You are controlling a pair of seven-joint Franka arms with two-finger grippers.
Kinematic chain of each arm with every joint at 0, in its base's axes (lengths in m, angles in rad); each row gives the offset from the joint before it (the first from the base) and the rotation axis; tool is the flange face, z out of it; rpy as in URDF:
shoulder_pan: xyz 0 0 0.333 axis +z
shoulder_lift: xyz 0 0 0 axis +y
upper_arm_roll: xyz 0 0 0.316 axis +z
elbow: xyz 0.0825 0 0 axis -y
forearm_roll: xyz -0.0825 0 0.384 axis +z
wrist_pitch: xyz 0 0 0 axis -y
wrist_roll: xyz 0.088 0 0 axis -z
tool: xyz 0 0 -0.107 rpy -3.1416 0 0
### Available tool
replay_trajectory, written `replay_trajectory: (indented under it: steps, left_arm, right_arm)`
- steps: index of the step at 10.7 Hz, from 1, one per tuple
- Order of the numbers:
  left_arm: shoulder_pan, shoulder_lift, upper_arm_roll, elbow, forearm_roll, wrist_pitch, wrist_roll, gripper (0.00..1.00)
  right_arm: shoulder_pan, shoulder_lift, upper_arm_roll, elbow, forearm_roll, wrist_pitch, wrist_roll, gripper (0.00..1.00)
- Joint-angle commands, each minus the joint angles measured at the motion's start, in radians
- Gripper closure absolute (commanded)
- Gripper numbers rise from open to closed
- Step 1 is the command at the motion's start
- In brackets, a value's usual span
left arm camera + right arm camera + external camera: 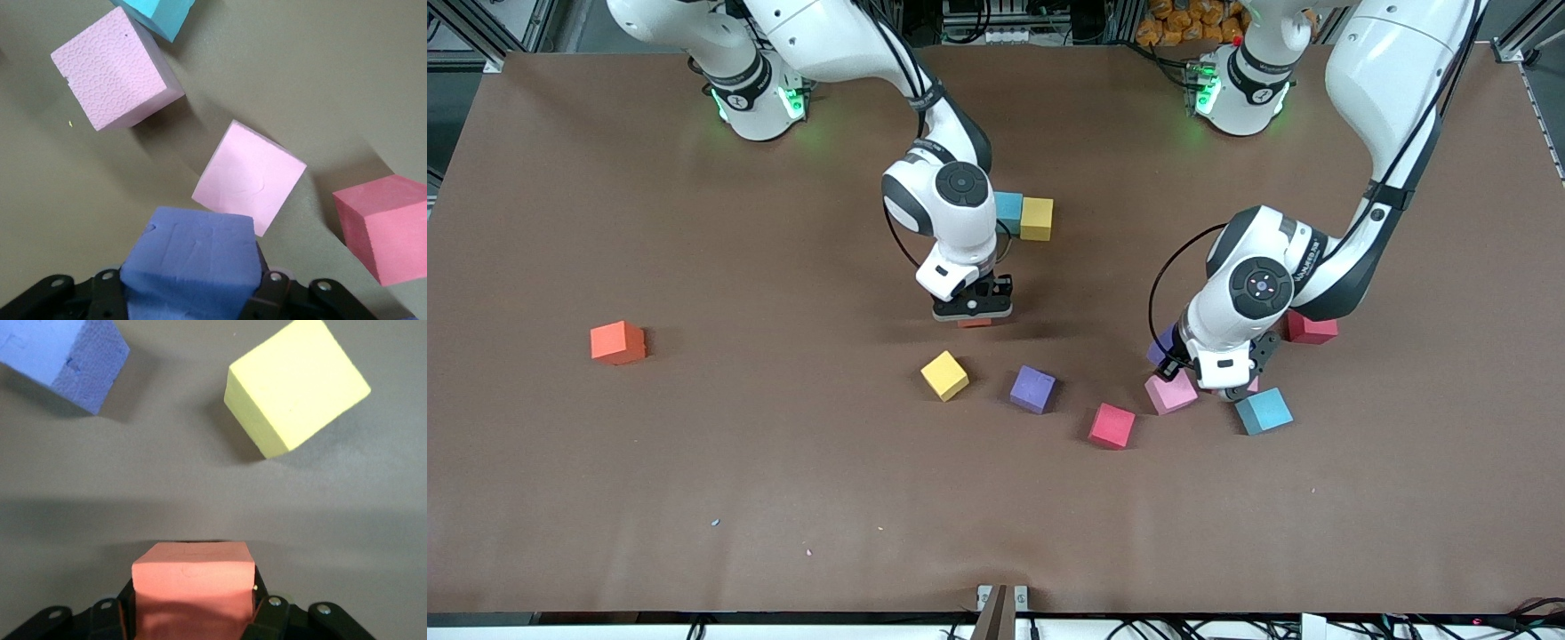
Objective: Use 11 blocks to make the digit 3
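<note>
**Operator:** The blocks look like foam cubes, matte with a pebbled skin, so I judge them light, a little soft and not slippery. I'd take each one across two flat parallel faces, low on the body, and squeeze gently so the foam doesn't dent.

**Second:** Where do they lie?

**Operator:** A teal block and a yellow block sit touching in a row near the table's middle, which I take as the start of the digit. Nearer the front camera, loose: a second yellow block, a purple block, a red-pink block, a pink block and a blue block. An orange block sits well apart toward the right arm's end, and a red block lies under the left arm.

**Second:** And the hands?

**Operator:** The right gripper is clamped on a salmon-orange block, low over the table just nearer the camera than the teal-yellow pair. The left gripper grips a purple-blue block over the pink cluster, with another pink block just below it. Both grips sit squarely on opposite faces.
</note>
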Motion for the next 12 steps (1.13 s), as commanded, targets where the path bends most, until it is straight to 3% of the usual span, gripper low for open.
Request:
replay_trajectory:
  steps: [1, 4, 12]
  left_arm:
    - [-0.006, -0.002, -0.001, 0.013, -0.016, -0.021, -0.011, 0.90]
    - [-0.006, -0.002, -0.001, 0.016, -0.016, -0.021, -0.011, 0.90]
    - [-0.006, -0.002, -0.001, 0.018, -0.022, -0.021, -0.014, 0.90]
  right_arm:
    - [0.010, -0.033, 0.008, -0.035, 0.023, -0.017, 0.056, 1.00]
    - [0.032, -0.067, 0.007, -0.138, 0.023, 0.072, 0.064, 1.00]
    - [0.056, -0.113, 0.008, -0.270, 0.023, 0.195, 0.078, 1.00]
